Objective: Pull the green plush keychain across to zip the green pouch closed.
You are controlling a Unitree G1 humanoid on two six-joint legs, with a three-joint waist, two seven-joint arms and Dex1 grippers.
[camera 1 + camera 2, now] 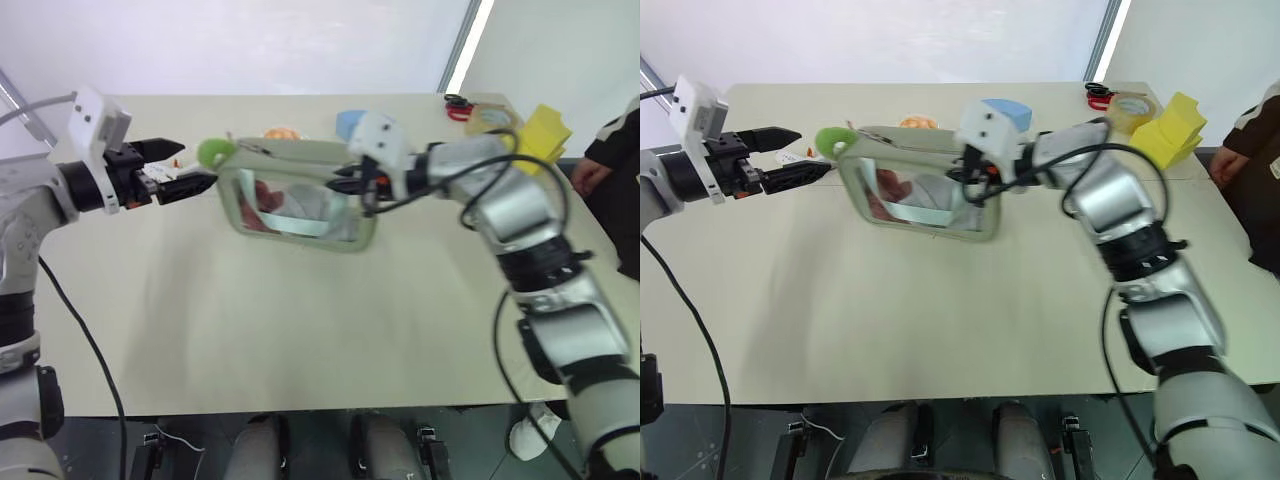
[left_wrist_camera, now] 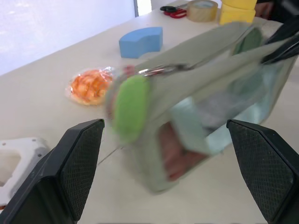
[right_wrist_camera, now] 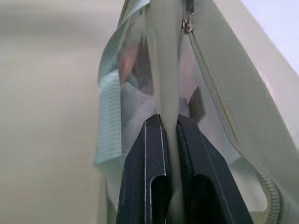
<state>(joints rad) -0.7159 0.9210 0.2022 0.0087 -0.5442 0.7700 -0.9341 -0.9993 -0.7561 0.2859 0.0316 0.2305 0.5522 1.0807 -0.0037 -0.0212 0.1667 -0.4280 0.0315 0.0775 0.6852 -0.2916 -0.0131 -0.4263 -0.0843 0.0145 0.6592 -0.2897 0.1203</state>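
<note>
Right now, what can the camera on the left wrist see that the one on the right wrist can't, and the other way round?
Left wrist alone: the green plush keychain between its open left gripper, a blue foam block, an orange packet, tape and scissors.

Right wrist alone: the zipper track beside the right gripper.

Both: the green pouch, the right gripper shut on it, and the table.

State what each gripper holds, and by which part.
Right gripper: shut on the green pouch, pinching its top edge at one end. Left gripper: open, holding nothing.
</note>
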